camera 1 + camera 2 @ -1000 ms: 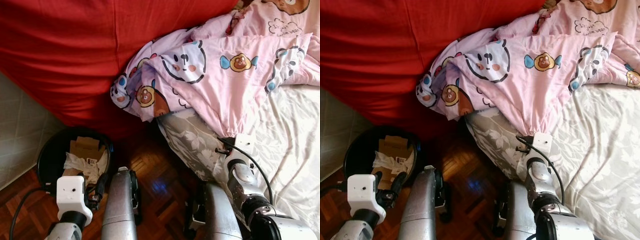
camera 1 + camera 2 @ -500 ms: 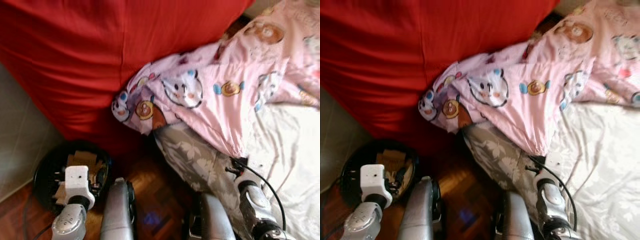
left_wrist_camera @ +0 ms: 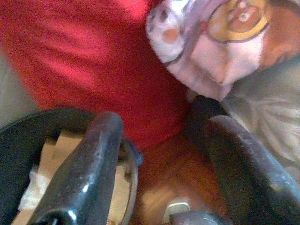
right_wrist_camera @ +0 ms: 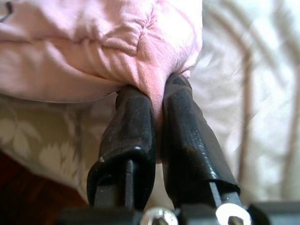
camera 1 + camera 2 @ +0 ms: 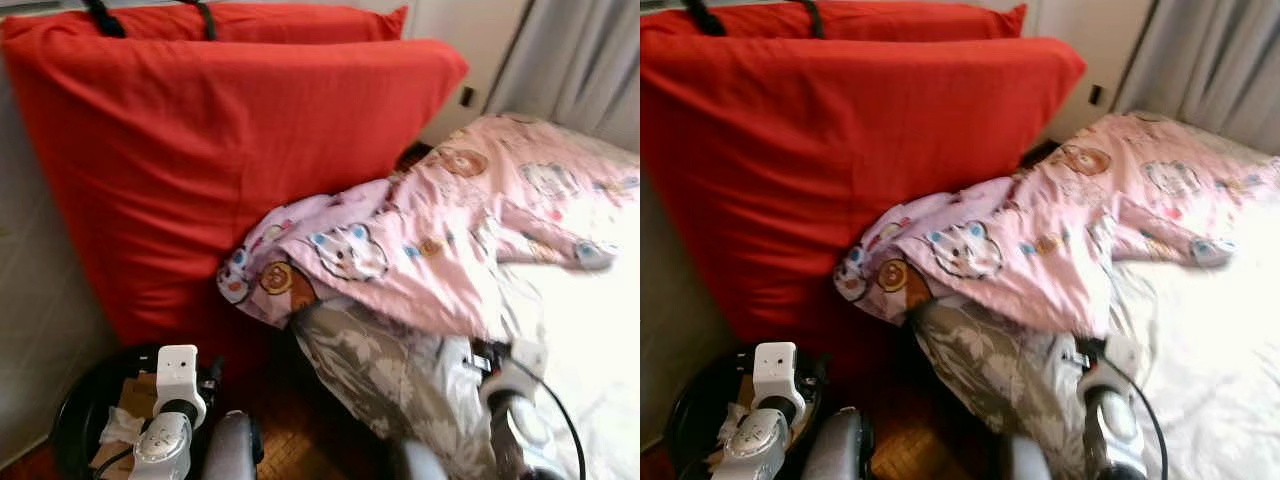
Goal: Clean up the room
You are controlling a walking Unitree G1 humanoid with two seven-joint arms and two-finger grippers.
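Tilting up since a second ago, your head camera now takes in the whole red cushion and the curtain; the held edge of the blanket has been lifted. Your right claw stays clamped on a fold of the pink blanket, which sprawls over the bed, so straightening has barely begun. Your left claw hangs open and empty above the black bin, which holds cardboard and crumpled paper.

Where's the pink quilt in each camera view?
Left eye view: quilt, centre to right, over the bed.
Right eye view: quilt, centre-right.
Left wrist view: its hanging corner, beside the red cushion.
Right wrist view: pinched in the right gripper.
Shared landmark: the red cushion, in three views.
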